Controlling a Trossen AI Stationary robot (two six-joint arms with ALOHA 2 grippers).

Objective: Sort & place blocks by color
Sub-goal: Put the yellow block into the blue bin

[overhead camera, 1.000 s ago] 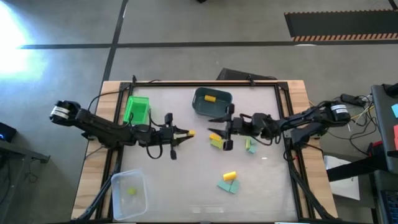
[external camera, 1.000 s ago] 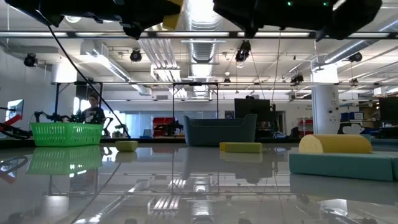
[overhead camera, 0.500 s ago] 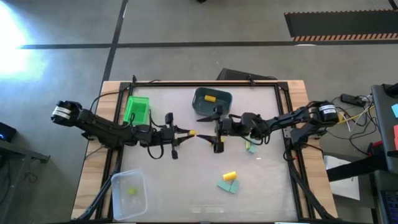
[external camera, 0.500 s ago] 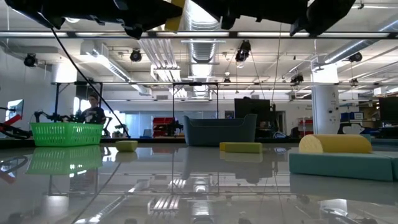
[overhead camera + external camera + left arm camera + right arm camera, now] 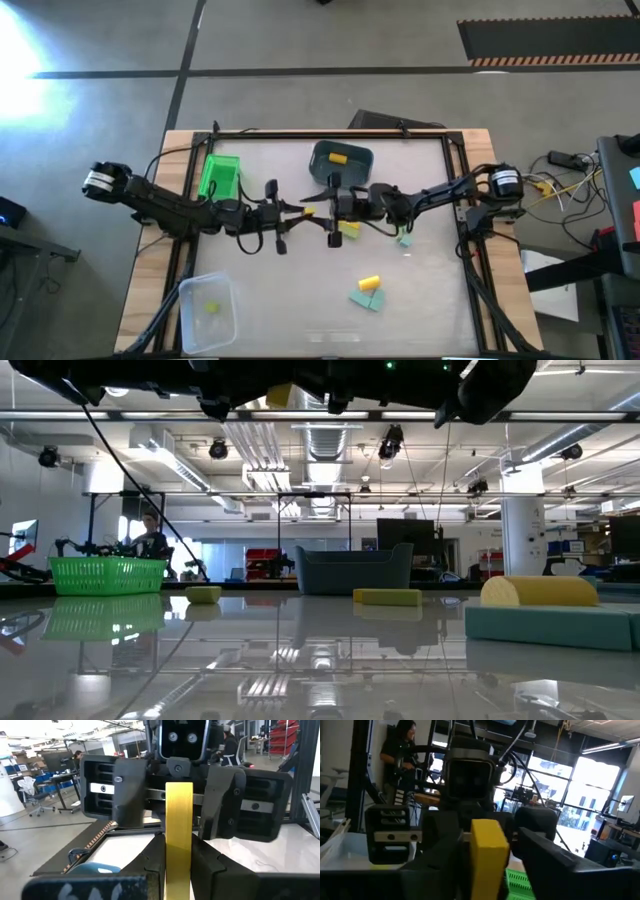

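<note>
At mid-table, seen from above, my left gripper [image 5: 303, 212] is clamped on a yellow block [image 5: 308, 212], and my right gripper [image 5: 330, 212] faces it with its fingers spread wide, tips either side of the block's end; whether they touch it I cannot tell. My left wrist view alone shows the yellow block [image 5: 178, 837] as an upright bar pinched between my own fingers, with the right gripper's open fingers [image 5: 226, 802] just behind it. The low view cuts both arms off at its top edge, yet shows what the overhead blurs: a yellow cylinder [image 5: 538, 591] lying on a teal block [image 5: 550, 623], and a yellow-green bar [image 5: 387, 597] before the dark blue bin [image 5: 354, 569]. From above, another yellow block [image 5: 338, 157] lies in that bin [image 5: 358, 170]; the green bin [image 5: 219, 176] sits nearer my left arm. A second ago my right gripper hung farther off, over the loose blocks; it has since closed in on the left.
</note>
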